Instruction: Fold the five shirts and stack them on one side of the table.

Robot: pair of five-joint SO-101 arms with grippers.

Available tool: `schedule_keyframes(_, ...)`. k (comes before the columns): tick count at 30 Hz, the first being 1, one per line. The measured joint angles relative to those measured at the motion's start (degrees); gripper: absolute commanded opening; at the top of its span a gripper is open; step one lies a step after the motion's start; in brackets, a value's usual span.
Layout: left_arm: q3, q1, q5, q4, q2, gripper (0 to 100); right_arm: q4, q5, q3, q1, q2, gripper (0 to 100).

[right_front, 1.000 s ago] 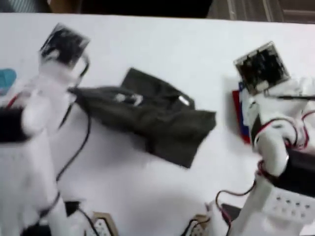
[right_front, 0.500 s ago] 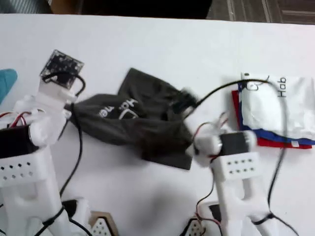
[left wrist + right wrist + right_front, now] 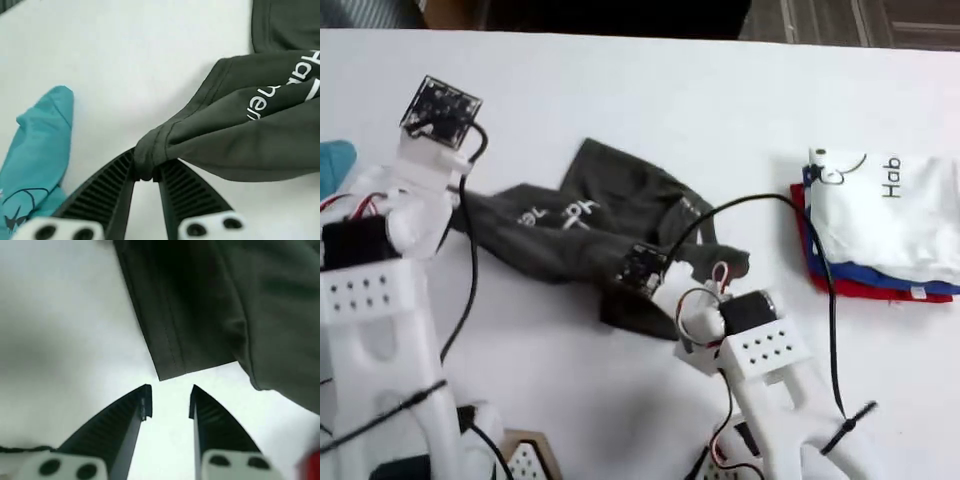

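We see left jaws clamped on a corner of the dark shirt, crumpled on the desk. Right jaws open, empty; the free hem corner lies just ahead of them, untouched.

You have open table beyond the dark shirt; the folded stack blocks the right edge, a teal shirt the left.

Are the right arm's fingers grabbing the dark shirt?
No, in the right wrist view the right arm's fingers stand apart over the table, and the corner of the dark shirt lies just beyond their tips.
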State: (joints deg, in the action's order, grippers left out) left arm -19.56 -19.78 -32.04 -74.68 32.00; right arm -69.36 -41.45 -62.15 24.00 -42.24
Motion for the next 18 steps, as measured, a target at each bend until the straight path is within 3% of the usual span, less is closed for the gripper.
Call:
schedule_keyframes(8,2.81,0.0,0.0,0.18,-2.29,2,8.53,0.35,-0.26,0.09,14.15,14.2)
schedule_keyframes(18,4.13,0.0,0.0,-1.05,-2.46,2,8.79,0.62,8.79,-0.09,30.51,14.1)
